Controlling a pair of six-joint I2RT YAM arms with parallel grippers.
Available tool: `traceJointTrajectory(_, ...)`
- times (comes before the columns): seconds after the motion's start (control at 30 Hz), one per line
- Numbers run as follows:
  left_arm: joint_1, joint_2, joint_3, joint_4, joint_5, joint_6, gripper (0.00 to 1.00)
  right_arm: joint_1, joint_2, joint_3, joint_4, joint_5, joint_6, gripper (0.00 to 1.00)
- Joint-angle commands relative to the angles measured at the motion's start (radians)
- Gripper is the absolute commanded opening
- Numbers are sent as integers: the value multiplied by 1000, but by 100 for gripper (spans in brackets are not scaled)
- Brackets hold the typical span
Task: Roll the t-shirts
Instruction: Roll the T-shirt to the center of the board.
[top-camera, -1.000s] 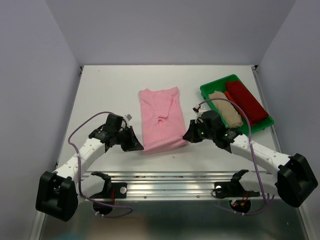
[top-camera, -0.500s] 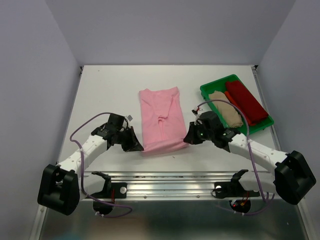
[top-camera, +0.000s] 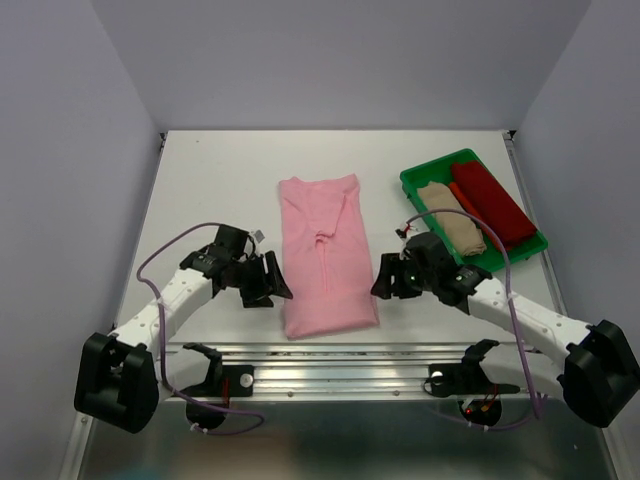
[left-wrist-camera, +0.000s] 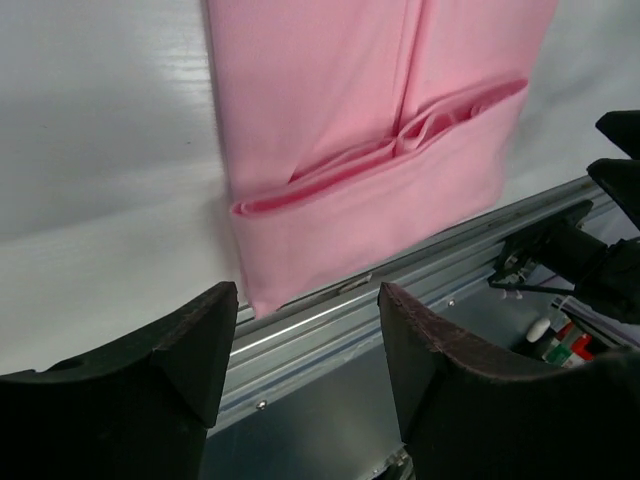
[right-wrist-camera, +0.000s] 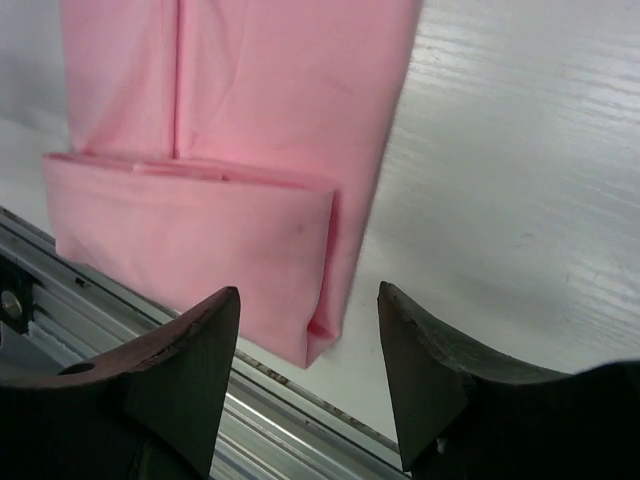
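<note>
The light pink t-shirt (top-camera: 325, 250) lies flat mid-table, folded into a long strip, its near end reaching almost to the table's front edge. A turned-over band crosses that near end (right-wrist-camera: 190, 250), also seen as a crease in the pink t-shirt (left-wrist-camera: 380, 160). My left gripper (top-camera: 270, 284) hovers open just left of the strip's near part, nothing between its fingers (left-wrist-camera: 190, 340). My right gripper (top-camera: 386, 280) stands open just right of it, its fingers (right-wrist-camera: 430, 350) empty above the shirt's near right corner. A beige t-shirt (top-camera: 451, 217) and a dark red t-shirt (top-camera: 492, 203) lie rolled in the tray.
The green tray (top-camera: 421, 176) sits at the back right, behind my right arm. A metal rail (top-camera: 350, 357) runs along the table's front edge, just past the pink shirt's hem. White walls close in the table's left, right and far sides.
Both grippers have opened and let go of the pink shirt's near end. That end, bunched between them before, now lies spread flat closer to the front edge. My right gripper has moved slightly toward the front edge.
</note>
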Motion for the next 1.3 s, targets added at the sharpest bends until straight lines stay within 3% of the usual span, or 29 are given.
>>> traceJointTrajectory(0.0,3,-27,154,-79,-98,46,69,7,34,86,-2,98,5,59)
traceJointTrajectory(0.1,6,2,223,-64,-175,41,64,7,48,116,30,155,21,52)
traceJointTrajectory(0.17,6,36,234,22,-152,26,29,7,106,151,41,223,27,37)
traceJointTrajectory(0.2,6,86,239,89,-129,21,0,7,182,205,40,229,21,25)
traceJointTrajectory(0.33,3,243,263,255,-83,3,0,7,375,323,44,253,19,3)
traceJointTrajectory(0.4,3,341,279,329,-80,-9,0,7,448,388,47,279,5,1)
traceJointTrajectory(0.57,3,538,366,394,-104,-12,0,-23,635,503,49,287,-22,1)
traceJointTrajectory(1.03,37,803,513,415,-214,-19,0,-65,897,679,70,316,-90,1)
traceJointTrajectory(1.27,80,978,788,339,-273,43,0,-97,1031,833,73,324,-134,1)
